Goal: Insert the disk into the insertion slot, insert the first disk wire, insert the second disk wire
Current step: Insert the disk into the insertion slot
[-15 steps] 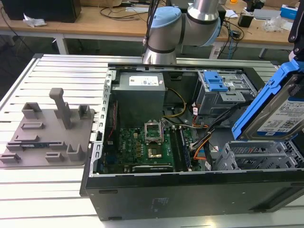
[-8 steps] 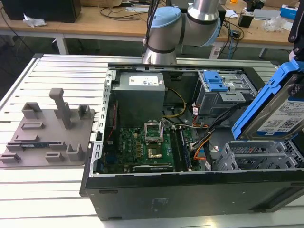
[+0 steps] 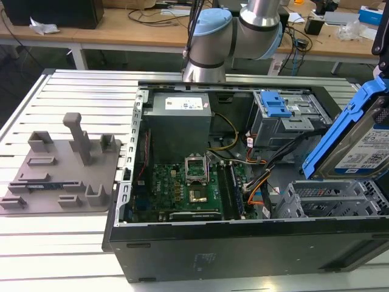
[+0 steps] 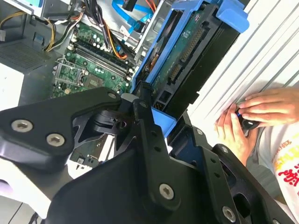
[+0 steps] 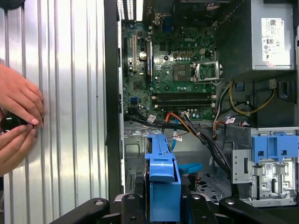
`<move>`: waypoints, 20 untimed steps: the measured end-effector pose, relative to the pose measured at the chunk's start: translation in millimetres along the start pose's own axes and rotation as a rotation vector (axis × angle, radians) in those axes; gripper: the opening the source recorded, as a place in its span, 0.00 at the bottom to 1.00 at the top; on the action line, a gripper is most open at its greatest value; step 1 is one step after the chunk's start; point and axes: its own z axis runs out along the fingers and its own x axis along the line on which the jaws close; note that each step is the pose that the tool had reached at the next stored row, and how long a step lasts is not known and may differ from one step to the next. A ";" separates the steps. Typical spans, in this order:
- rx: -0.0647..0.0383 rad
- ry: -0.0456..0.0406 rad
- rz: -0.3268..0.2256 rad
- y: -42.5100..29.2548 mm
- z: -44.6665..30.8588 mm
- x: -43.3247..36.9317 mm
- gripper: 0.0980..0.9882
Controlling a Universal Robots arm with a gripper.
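Note:
The disk (image 3: 358, 143), a silver drive with a white label in a bright blue caddy, hangs tilted above the open computer case at the exterior view's right. My gripper (image 5: 162, 207) is shut on the caddy's end, with a black finger on each side; the grip also shows in the second wrist view, gripper (image 4: 161, 119) on disk (image 4: 187, 51). The insertion slot (image 3: 328, 201), a grey perforated cage, sits in the case just below the disk. Black and orange cables (image 3: 267, 176) lie loose in the case beside the cage; I cannot tell which are the disk wires.
A grey bay with a blue latch (image 3: 276, 109) stands behind the cage. The motherboard (image 3: 188, 182) and power supply (image 3: 179, 118) occupy the case's other half. A person's hands (image 5: 18, 121) rest on the slatted table beside the case. A grey fixture plate (image 3: 61, 170) lies on the table.

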 end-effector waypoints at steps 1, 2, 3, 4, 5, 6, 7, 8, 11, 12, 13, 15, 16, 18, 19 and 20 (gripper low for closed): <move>0.005 -0.0003 0.000 0.3 0.2 0.0 0.30; 0.009 -0.0004 0.000 0.7 0.4 0.1 0.30; 0.012 -0.0003 0.000 1.3 0.5 0.1 0.30; 0.012 -0.0001 -0.001 1.4 0.5 0.1 0.30; 0.012 -0.0002 -0.001 1.4 0.5 0.1 0.30; 0.012 -0.0002 -0.001 1.6 0.5 0.1 0.30; 0.012 -0.0002 -0.001 1.6 0.5 0.1 0.30; 0.012 -0.0002 -0.001 1.7 0.5 0.1 0.30; 0.012 0.0015 -0.004 1.6 0.8 -1.4 0.30; 0.012 0.0022 -0.006 1.6 0.9 -2.0 0.30; 0.012 0.0025 -0.007 1.4 1.0 -2.4 0.30; 0.012 0.0032 -0.009 0.9 1.3 -3.5 0.30; 0.012 0.0032 -0.010 0.4 1.5 -4.0 0.30; 0.012 0.0032 -0.012 -0.1 2.0 -5.1 0.30; 0.012 0.0032 -0.013 -0.4 2.3 -5.7 0.30; 0.012 0.0033 -0.015 -0.9 2.6 -6.1 0.30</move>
